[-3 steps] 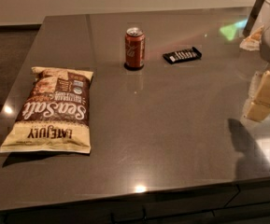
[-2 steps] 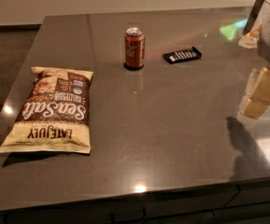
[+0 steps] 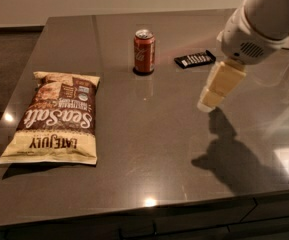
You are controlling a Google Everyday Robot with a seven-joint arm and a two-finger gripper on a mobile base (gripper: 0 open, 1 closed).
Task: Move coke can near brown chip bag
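Note:
The coke can (image 3: 144, 51), small and red with a silver top, stands upright at the far middle of the dark table (image 3: 149, 144). The brown chip bag (image 3: 56, 118) lies flat at the left of the table, with white "Sea Salt" lettering and cream ends. My gripper (image 3: 207, 103) hangs from the white arm (image 3: 264, 19) at the right, above the table. It is to the right of the can and nearer the camera, well apart from it. It holds nothing that I can see. The can and the bag are far apart.
A flat black rectangular object (image 3: 195, 59) lies right of the can, just behind my gripper. The arm's shadow (image 3: 231, 154) falls on the table's right front. The table's front edge (image 3: 149, 209) runs across the bottom, with dark floor at the left.
My arm and gripper have moved left from the right edge of the view, over the table and closer to the can. The can, bag and black object have not moved.

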